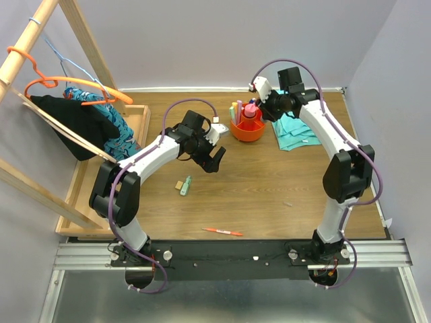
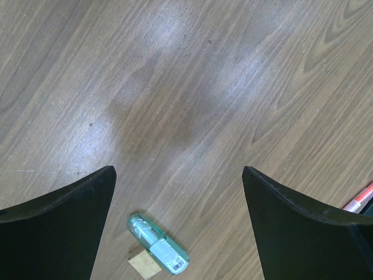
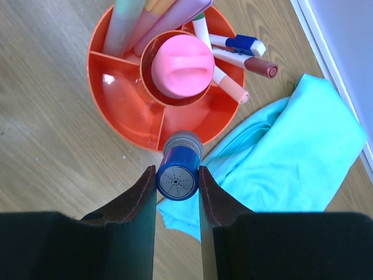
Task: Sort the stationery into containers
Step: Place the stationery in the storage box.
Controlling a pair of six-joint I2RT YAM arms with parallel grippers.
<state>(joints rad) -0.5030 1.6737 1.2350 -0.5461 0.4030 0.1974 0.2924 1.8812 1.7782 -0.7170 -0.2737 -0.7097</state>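
Left gripper (image 2: 178,170) hung jaws wide over bare table (image 2: 175,87), with the mint highlighter (image 2: 158,251) and tan eraser (image 2: 144,266) side by side at its 6 o'clock, probably the next pick. Right gripper (image 3: 177,174) was pinched narrow on the blue-capped bottle (image 3: 178,182) at 6 o'clock of the orange tub (image 3: 96,73), seemingly poised for the nearest vacant compartment. Teal cloth (image 3: 303,140) lay at 4 o'clock.

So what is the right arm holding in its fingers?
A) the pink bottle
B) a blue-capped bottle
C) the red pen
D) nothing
B: in the right wrist view the right fingers are closed on either side of a blue-capped bottle just beside the orange tub, while the pink bottle already stands in the tub's centre cup.
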